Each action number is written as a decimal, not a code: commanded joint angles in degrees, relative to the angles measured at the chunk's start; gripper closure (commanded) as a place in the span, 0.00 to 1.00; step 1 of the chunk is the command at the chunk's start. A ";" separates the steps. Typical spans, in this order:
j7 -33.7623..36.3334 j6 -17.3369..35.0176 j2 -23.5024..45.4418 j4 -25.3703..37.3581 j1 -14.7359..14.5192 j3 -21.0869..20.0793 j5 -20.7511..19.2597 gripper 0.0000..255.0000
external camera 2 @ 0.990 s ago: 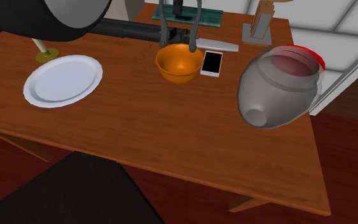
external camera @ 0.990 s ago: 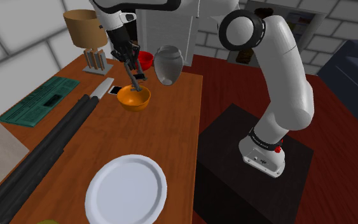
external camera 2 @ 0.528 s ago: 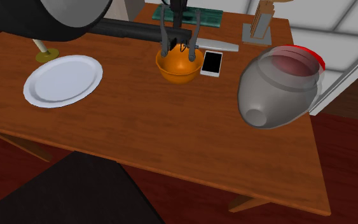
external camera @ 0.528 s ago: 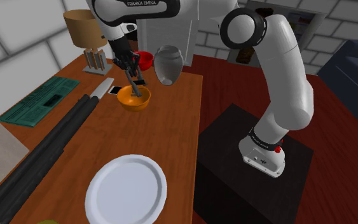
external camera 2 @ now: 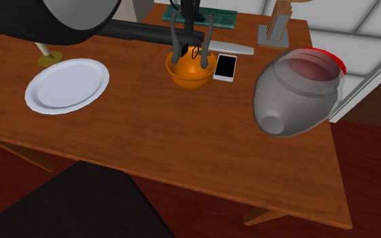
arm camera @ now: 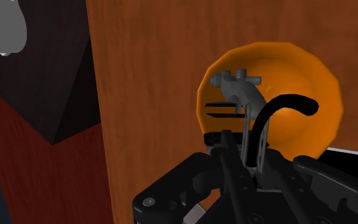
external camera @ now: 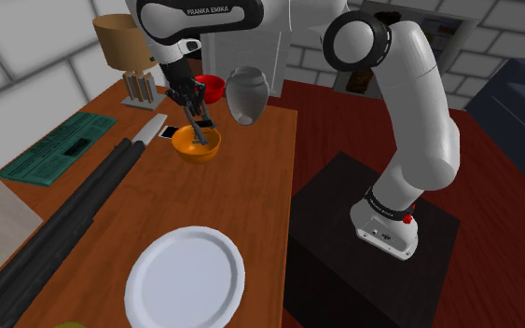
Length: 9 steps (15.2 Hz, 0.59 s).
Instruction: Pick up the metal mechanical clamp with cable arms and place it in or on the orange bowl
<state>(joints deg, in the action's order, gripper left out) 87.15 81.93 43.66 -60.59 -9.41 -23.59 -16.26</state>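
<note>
The white arm arches from its stand at the shoulder view's lower right towards the upper left. Its black hand [external camera: 191,97] points down over the round orange bowl [external camera: 197,146] on the brown wooden counter [external camera: 251,196]. The fingers are pinched narrowly on the grey metal clamp with black cable arms [arm camera: 240,95], which hangs over the bowl's hollow with its lower ends about level with the rim.

Grey clamp [arm camera: 238,89], black cable arms, upright, dipping into orange bowl [arm camera: 311,70].
</note>
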 commanded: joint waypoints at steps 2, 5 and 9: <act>0.00 0.02 -0.02 -0.02 0.01 0.00 0.00 0.00; 0.00 0.02 -0.02 -0.03 0.01 0.00 0.00 0.00; -0.76 -6.01 3.27 9.62 -2.25 0.50 -0.62 0.00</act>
<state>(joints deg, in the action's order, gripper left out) 86.78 78.52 45.27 -55.30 -10.68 -23.36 -16.54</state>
